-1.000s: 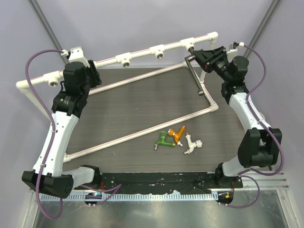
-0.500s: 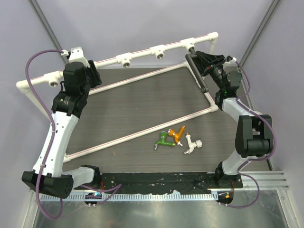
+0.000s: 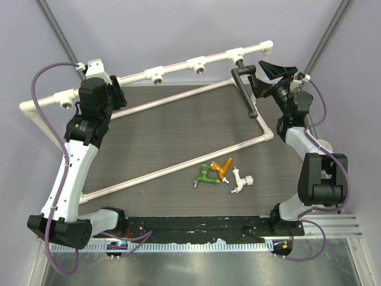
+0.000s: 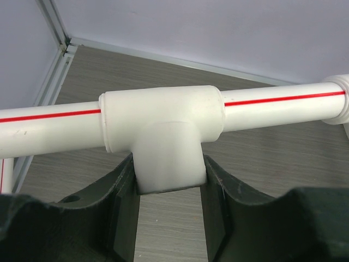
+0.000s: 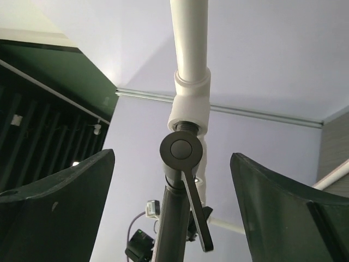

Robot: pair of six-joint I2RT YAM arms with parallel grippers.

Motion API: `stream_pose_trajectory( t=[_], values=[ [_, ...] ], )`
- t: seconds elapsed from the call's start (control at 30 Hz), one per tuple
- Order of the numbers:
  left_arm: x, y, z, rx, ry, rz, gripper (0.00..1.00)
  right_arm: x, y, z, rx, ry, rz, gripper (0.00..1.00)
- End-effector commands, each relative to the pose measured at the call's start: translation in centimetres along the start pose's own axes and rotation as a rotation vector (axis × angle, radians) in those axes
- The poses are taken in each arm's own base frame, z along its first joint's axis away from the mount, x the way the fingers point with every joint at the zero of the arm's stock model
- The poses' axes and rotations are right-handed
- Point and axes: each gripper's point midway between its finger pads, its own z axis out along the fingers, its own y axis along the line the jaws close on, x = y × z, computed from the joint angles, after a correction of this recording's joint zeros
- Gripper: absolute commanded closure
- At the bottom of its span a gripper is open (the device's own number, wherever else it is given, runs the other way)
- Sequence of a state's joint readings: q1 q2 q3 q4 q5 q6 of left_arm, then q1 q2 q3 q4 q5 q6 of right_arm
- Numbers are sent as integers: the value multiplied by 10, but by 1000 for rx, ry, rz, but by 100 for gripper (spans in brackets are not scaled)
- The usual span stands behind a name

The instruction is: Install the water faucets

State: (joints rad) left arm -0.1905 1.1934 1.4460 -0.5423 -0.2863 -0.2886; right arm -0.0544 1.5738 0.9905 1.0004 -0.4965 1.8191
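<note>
Pale lilac walls close round a dark wood-grain table (image 3: 178, 128), across which a white pipe frame (image 3: 178, 67) spreads. At the left, our left gripper (image 4: 169, 188) pinches the short branch of a tee socket (image 4: 163, 117), its fingers (image 4: 122, 213) pressed against either side of it, which we judge braces the frame. Towards the middle, near the front, three stubby taps lie loose on the table in a close cluster, well apart from both grippers: the green faucet (image 3: 205, 176), the orange faucet (image 3: 224, 168) just beside it, and the white faucet (image 3: 240, 180) a little further right. We judge these light, rigid and smooth, apt to skid if nudged, so we would take each across its thick body and leave the threaded end free to meet a socket. At the right, the black faucet (image 3: 244, 94) sits in the end tee (image 3: 240, 58) of the far rail, its long tube slanting down towards the table. Seen from the right wrist, it stands between the fingers of our right gripper (image 3: 262, 76), which are spread wide and touch it on neither side. It looks stiff, and the long tube offers leverage, so a hold close to the joint seems safest. Its thread does not look fully seated, since some of it still shows at the joint.
</note>
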Motion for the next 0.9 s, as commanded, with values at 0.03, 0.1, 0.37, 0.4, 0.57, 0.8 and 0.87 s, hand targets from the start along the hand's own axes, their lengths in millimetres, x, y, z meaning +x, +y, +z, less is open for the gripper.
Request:
stream_pose_trajectory(
  t=[0.03, 0.1, 0.37, 0.4, 0.57, 0.8, 0.87],
  values=[
    [-32, 31, -15, -126, -109, -31, 100, -10, 20, -21, 105, -92, -238, 5],
    [-32, 31, -15, -125, -109, -31, 100, -19, 20, -28, 172, -136, -383, 3],
    [-32, 31, -16, -124, -111, -33, 100, -48, 67, -59, 418, -329, -856, 0],
    [-31, 31, -15, -123, -109, -32, 100, -47, 70, -61, 444, -328, -902, 0],
    [-31, 31, -15, -121, -109, -33, 100, -26, 101, -63, 599, -339, -1263, 0],
    [-31, 31, -15, -121, -109, -35, 100, 25, 83, -36, 775, -126, -1612, 4],
    [-31, 31, -15, -121, -109, -35, 100, 35, 82, -33, 805, -66, -1706, 5]
  ],
)
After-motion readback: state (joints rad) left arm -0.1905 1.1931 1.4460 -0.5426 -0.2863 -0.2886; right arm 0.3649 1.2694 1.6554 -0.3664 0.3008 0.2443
